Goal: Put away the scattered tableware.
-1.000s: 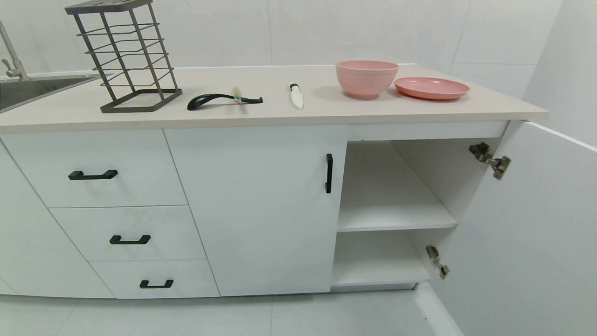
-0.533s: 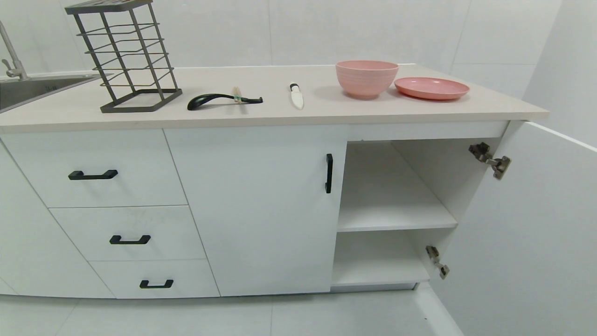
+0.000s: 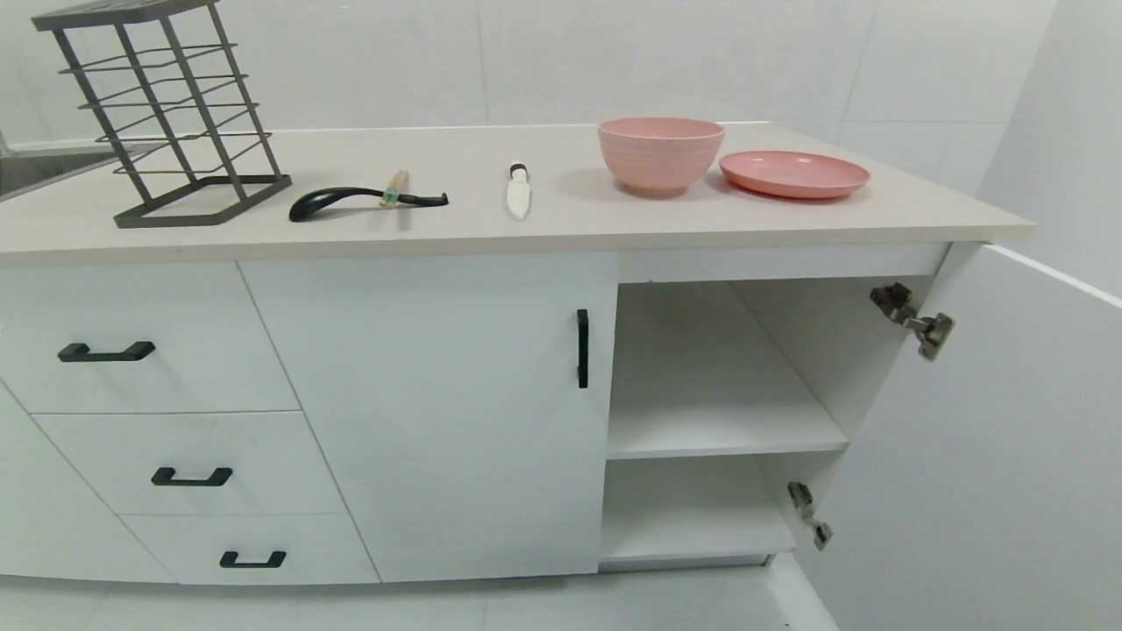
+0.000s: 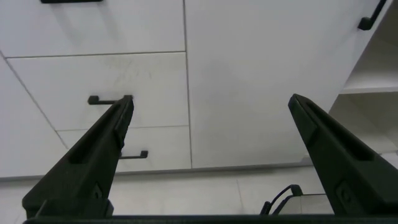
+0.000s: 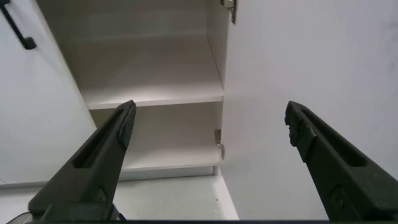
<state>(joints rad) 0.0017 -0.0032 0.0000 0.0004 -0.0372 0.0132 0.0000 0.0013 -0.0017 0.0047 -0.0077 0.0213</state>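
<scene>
On the counter (image 3: 263,241) lie a black spoon (image 3: 337,200), a small wooden object (image 3: 394,186) crossing its handle, and a small white knife (image 3: 518,190). A pink bowl (image 3: 660,154) and a pink plate (image 3: 793,173) stand toward the right end. My left gripper (image 4: 208,109) is open, low in front of the white drawers (image 4: 99,87). My right gripper (image 5: 208,118) is open too, facing the open cabinet's shelves (image 5: 155,93). Both hold nothing.
A black wire rack (image 3: 162,114) stands at the counter's left, with a sink (image 3: 35,171) beyond it. The right cabinet door (image 3: 1008,421) hangs wide open, showing two bare shelves (image 3: 710,421). The middle door (image 3: 438,412) and three drawers (image 3: 131,350) are closed.
The head camera has shifted, so the whole scene sits further left and lower in the picture. Nothing on the counter has moved.
</scene>
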